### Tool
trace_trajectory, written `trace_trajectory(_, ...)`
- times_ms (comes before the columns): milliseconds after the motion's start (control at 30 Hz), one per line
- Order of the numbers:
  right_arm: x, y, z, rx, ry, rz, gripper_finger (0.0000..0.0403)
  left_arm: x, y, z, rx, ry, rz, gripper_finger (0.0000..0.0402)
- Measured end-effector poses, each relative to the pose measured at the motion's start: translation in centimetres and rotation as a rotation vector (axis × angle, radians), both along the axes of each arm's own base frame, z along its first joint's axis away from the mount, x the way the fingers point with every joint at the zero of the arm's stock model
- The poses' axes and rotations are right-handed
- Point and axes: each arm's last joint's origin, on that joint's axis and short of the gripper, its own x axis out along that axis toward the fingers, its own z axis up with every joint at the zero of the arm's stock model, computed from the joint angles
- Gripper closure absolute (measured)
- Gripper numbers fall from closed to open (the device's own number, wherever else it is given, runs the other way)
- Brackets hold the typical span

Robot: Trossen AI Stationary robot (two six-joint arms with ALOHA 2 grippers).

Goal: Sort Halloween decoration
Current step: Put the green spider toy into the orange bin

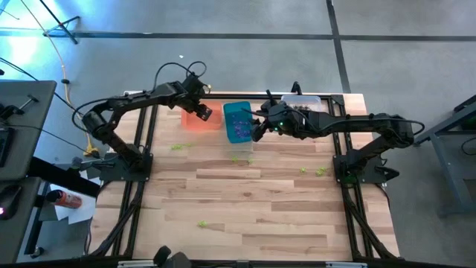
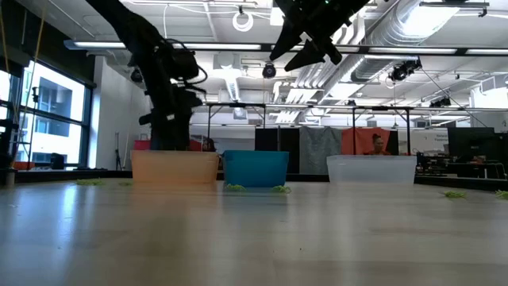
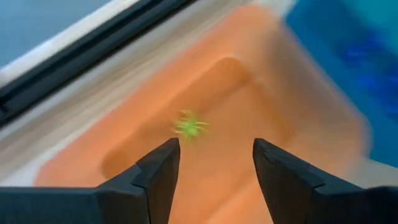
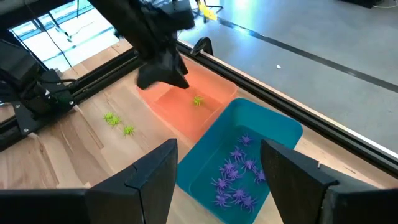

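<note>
My left gripper (image 3: 216, 162) hangs open above the orange bin (image 1: 195, 121), nothing between its fingers. One yellow-green spider trinket (image 3: 189, 126) shows inside that bin, below the fingers; the right wrist view has it too (image 4: 198, 100). The teal bin (image 1: 238, 123) beside it holds several purple spiders (image 4: 239, 177). My right gripper (image 4: 217, 168) stands open and high over the teal bin's right side (image 1: 256, 126). More yellow-green spiders lie loose on the table (image 1: 178, 147), (image 1: 239, 158), (image 1: 320, 171).
A clear bin (image 1: 305, 104) with dark pieces stands to the right of the teal one, under the right arm. The three bins stand in a row along the table's far edge (image 2: 255, 168). One green spider lies near the front (image 1: 202, 222).
</note>
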Motion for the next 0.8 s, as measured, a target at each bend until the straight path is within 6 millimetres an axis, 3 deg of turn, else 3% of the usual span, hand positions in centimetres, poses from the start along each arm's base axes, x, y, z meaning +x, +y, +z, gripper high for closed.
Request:
trace_trajectory(200,0.0,0.0,0.0,0.000,0.000,0.000,0.0176,-0.7,-3.4,4.4,-0.007,-0.140,-0.080,0.0212)
trace_trajectory(400,0.0,-0.1,0.0,-0.036,0.026,0.022,0.0176,-0.8,-9.7,8.7,0.119,-0.226,-0.367,0.0213)
trace_trajectory(667,0.0,-0.1,0.0,-0.095,0.072,0.075,0.0176,-2.5,-19.2,8.0,0.143,-0.060,-1.017,0.0213)
trace_trajectory(800,0.0,0.0,-0.1,-0.128,0.109,0.173,0.0176,-2.2,-22.8,7.7,0.188,-0.089,-1.191,0.0213)
